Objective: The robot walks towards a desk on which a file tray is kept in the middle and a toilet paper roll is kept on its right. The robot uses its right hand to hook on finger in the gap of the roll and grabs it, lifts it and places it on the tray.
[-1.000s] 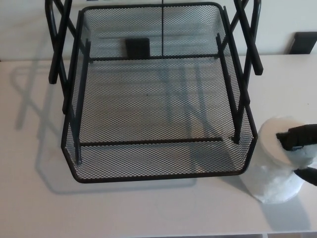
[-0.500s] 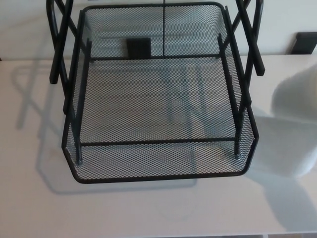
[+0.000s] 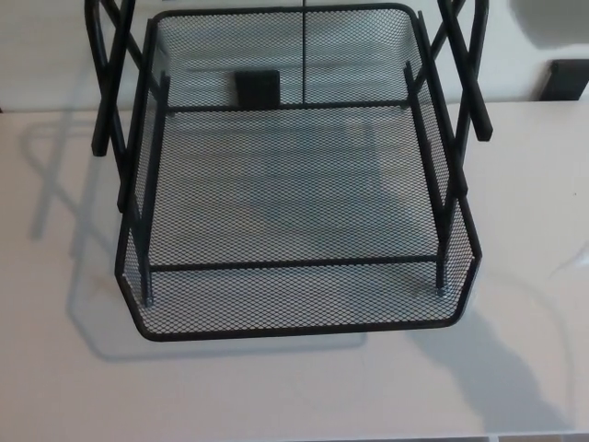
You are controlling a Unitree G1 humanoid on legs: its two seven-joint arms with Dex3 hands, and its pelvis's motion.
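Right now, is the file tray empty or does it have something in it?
Empty. Through the file tray only bare black mesh and shadow show on its floor; no toilet paper roll lies inside, and neither hand is in view.

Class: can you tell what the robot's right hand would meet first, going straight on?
No: the right hand is out of view, so no line shows; only file tray and desk appear.

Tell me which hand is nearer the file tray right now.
Cannot be told: neither hand is in view. The file tray sits empty on the desk; only a broad shadow off its front right corner hints that the right arm may be overhead.
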